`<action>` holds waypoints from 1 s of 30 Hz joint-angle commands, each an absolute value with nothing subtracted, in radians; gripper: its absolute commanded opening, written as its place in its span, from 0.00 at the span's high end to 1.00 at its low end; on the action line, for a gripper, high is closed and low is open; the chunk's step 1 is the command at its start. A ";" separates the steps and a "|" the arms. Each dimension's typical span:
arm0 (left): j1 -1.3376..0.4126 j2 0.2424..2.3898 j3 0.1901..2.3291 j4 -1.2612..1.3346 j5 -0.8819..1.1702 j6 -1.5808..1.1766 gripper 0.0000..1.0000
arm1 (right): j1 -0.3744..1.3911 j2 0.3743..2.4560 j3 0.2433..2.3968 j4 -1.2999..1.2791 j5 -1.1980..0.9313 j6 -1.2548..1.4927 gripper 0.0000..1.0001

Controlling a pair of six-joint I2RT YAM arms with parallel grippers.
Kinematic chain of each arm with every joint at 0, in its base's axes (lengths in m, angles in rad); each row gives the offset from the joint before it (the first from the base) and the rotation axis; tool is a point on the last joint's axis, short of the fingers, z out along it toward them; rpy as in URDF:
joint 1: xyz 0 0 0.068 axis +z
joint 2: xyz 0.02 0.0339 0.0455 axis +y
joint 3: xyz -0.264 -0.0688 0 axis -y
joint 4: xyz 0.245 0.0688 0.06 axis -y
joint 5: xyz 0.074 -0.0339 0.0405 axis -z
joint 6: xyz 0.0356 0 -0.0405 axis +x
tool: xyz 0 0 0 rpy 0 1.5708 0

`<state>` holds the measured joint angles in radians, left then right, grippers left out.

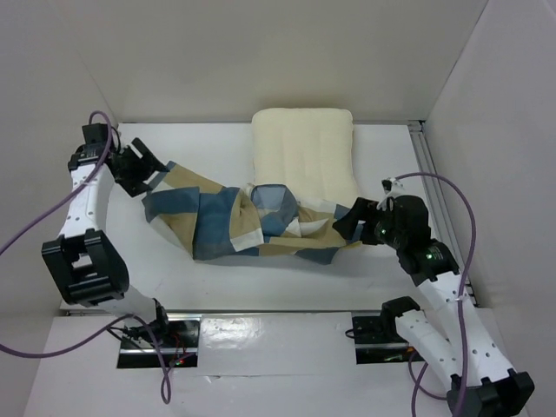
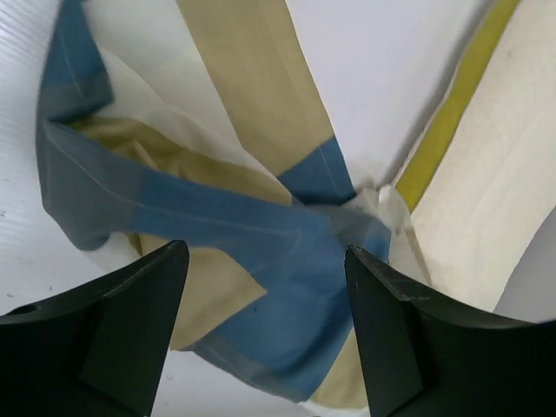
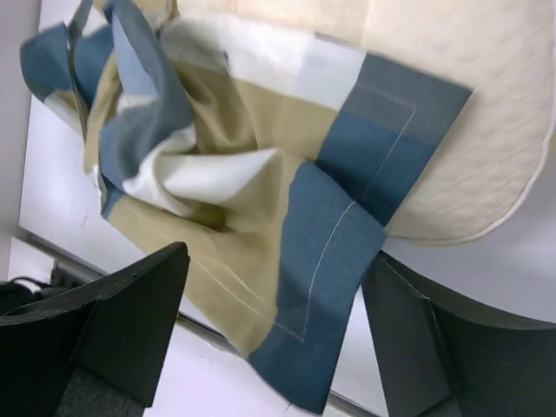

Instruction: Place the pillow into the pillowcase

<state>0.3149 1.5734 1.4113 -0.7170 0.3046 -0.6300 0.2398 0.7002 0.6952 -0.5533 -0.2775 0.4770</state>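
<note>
With your left claw point(image 1: 149, 181) and right claw point(image 1: 346, 224) both apart and empty at either end of the crumpled pillowcase point(image 1: 234, 228), pinch only one hem layer each, then draw the mouth over the pillow point(image 1: 304, 148) lying by the far edge of the worktop point(image 1: 200, 143).

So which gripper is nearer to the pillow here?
Right. The right gripper sits by the pillow's near right corner; the left gripper is at the pillowcase's left end, away from it.
</note>
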 commanded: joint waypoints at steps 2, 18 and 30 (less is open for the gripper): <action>0.229 1.460 1.342 -0.753 0.264 -0.522 0.15 | 0.247 0.764 0.825 -0.620 -0.206 0.443 0.12; -0.224 1.169 0.835 -0.681 0.209 -0.843 0.12 | 0.305 1.079 1.006 -0.720 -0.127 0.460 0.15; 0.017 1.253 0.857 -0.637 -0.015 -0.779 0.14 | 0.305 1.026 0.917 -0.719 -0.118 0.485 0.24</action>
<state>0.0124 1.2003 0.8158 -0.6945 0.0139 -0.8330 0.2989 1.0531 0.9230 -0.7036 -0.1314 0.4782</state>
